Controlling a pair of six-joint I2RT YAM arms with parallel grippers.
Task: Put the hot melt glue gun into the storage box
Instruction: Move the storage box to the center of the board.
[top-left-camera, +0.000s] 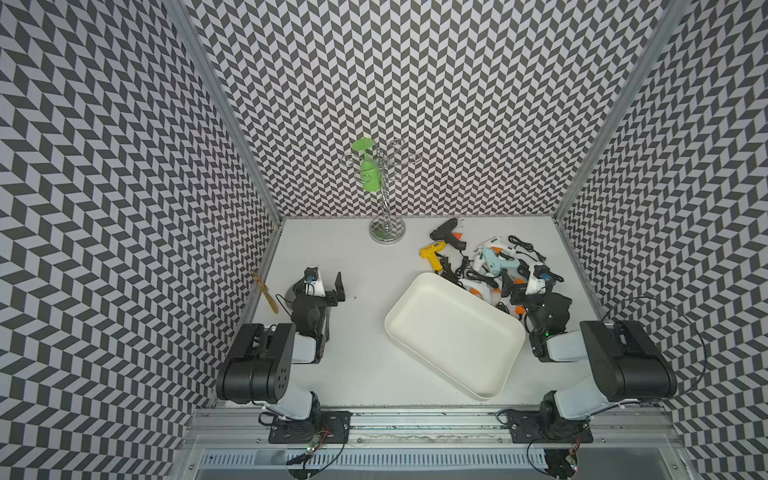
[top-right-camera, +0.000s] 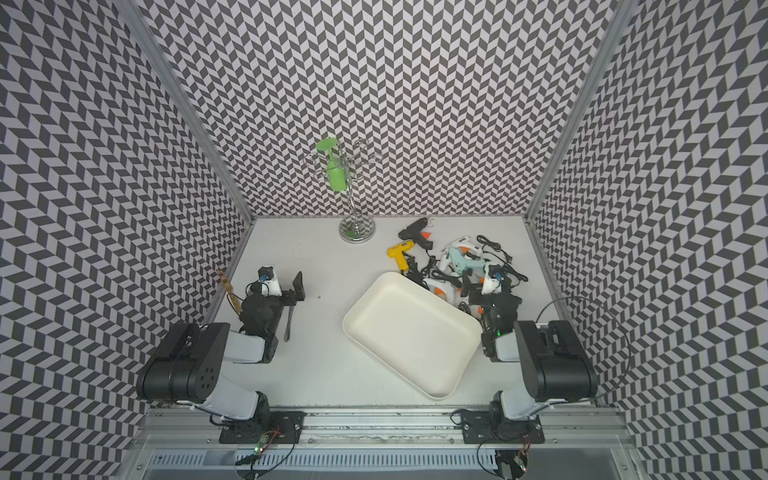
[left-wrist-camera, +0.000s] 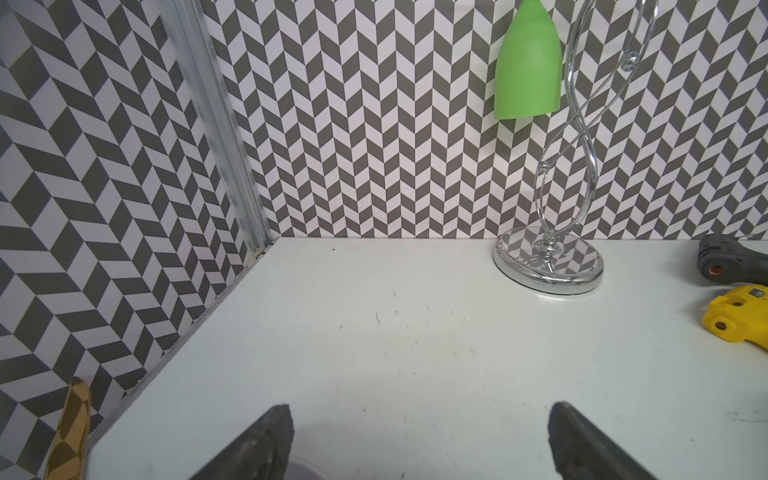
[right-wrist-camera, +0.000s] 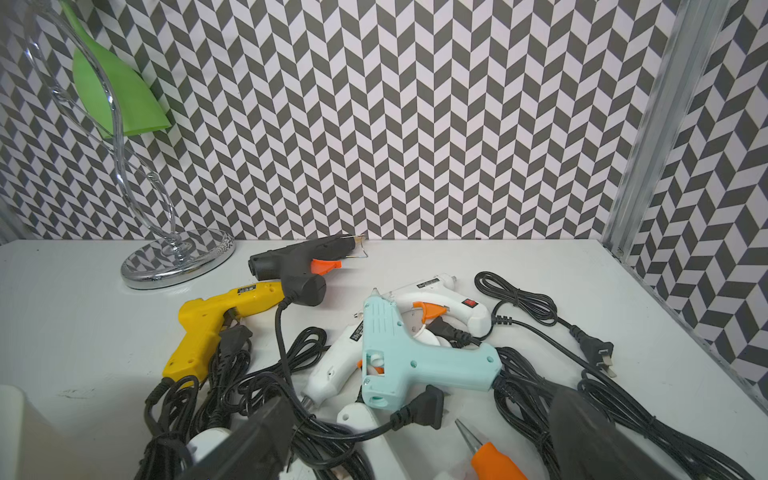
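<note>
right gripper jaws wide, holding nothing; glue gun pile directly ahead and under it; teal glue gun nearest, barrel running away from it; storage box just beside it, empty; left gripper wide too, empty, well apart; right arm nearer.

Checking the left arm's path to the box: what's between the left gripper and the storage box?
Bare white table between left gripper and storage box, apart from one tiny dark speck near the open jaws. Both top views show it.
</note>
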